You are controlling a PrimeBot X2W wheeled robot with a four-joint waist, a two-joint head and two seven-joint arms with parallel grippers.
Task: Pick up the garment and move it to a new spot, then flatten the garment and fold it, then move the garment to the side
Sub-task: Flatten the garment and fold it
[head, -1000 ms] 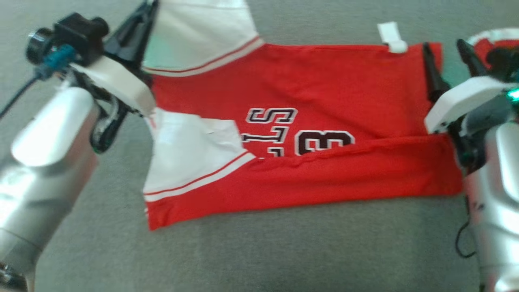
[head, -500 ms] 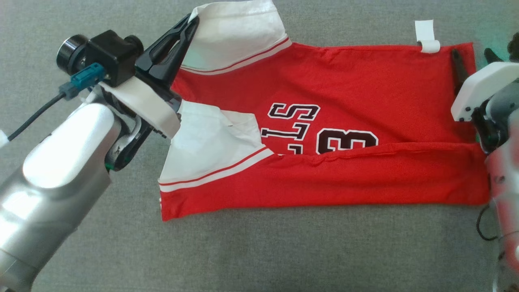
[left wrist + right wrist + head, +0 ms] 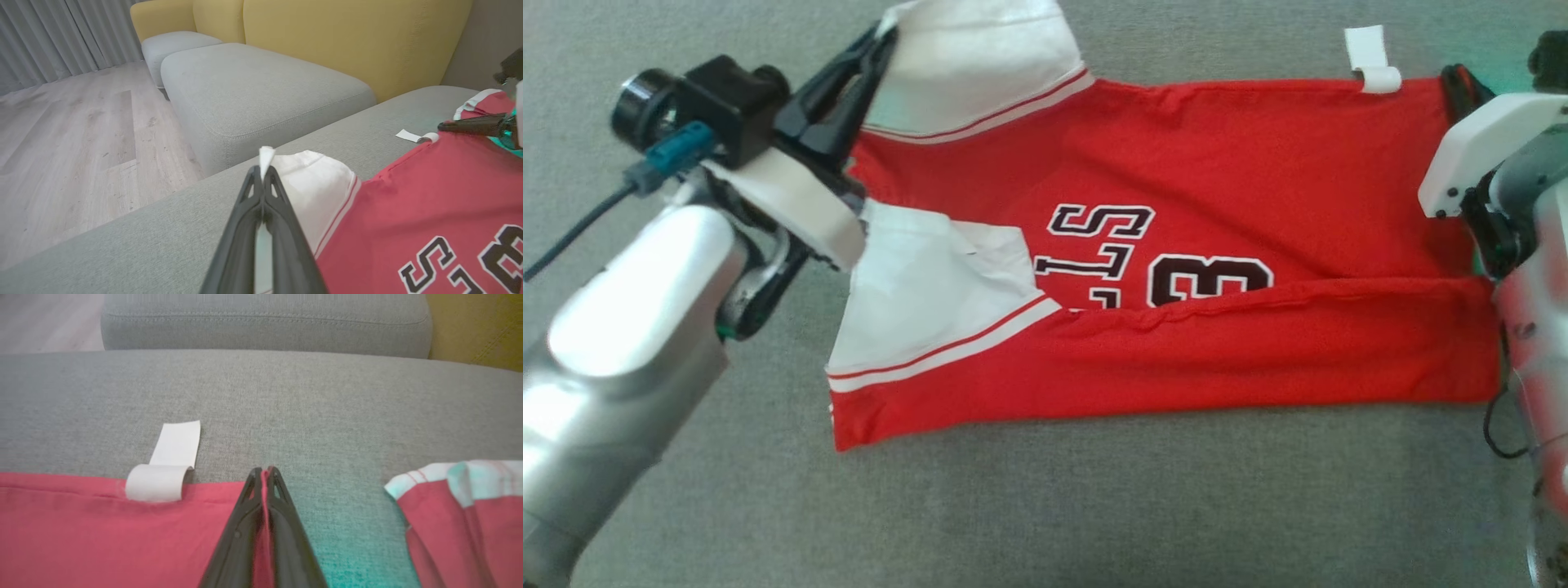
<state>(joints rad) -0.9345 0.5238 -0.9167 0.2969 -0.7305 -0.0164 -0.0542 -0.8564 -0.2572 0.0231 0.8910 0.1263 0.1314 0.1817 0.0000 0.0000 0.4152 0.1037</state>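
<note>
The garment (image 3: 1217, 163) is a red jersey with white sleeves and black-and-white lettering, spread across a grey cushion (image 3: 1054, 506), its near edge folded up over the print. My left gripper (image 3: 882, 37) is shut on the far white sleeve (image 3: 314, 183), whose edge pokes out past the fingertips (image 3: 263, 173). My right gripper (image 3: 1454, 77) is shut on the red fabric (image 3: 102, 526) at the far right corner (image 3: 264, 473), beside a white label (image 3: 167, 465).
A second bunch of red and white cloth (image 3: 461, 510) lies just right of my right gripper. Beyond the cushion are grey ottomans (image 3: 253, 90), a yellow sofa back (image 3: 347, 36), wood floor (image 3: 73, 134) and curtains at the left.
The right gripper, open at the jersey's far right corner a second ago, has shut on the red fabric. The left gripper stays shut on the white sleeve. The head camera shifted.
</note>
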